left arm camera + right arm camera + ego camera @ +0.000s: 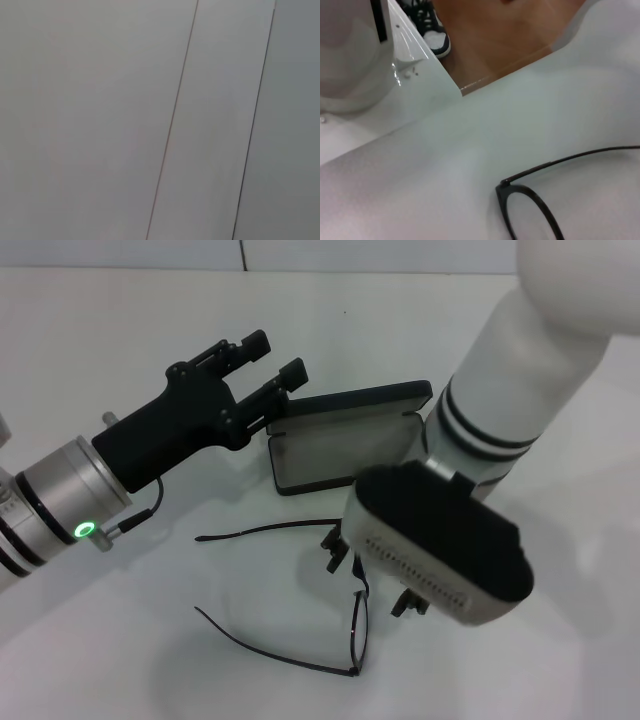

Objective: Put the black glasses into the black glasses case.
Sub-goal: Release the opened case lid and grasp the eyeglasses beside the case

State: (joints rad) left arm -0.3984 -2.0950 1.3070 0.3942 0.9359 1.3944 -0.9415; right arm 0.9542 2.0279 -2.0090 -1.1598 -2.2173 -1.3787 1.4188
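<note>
The black glasses [357,632] lie unfolded on the white table [120,640], front to the right, their temple arms stretching to the left. The black glasses case [335,452] lies open behind them, grey lining up, lid [360,400] tilted back. My right gripper [370,575] hangs low over the middle of the glasses' front, its fingers apart, mostly hidden under the wrist block [440,550]. The right wrist view shows one lens rim and a temple of the glasses [506,185], no fingers. My left gripper [272,358] is open and raised just beside the lid's left corner.
The left wrist view shows only pale grey panels with seams [170,125]. The right wrist view shows the table edge [462,90], brown floor beyond it, a black-and-white shoe [434,31] and a white machine body [350,55].
</note>
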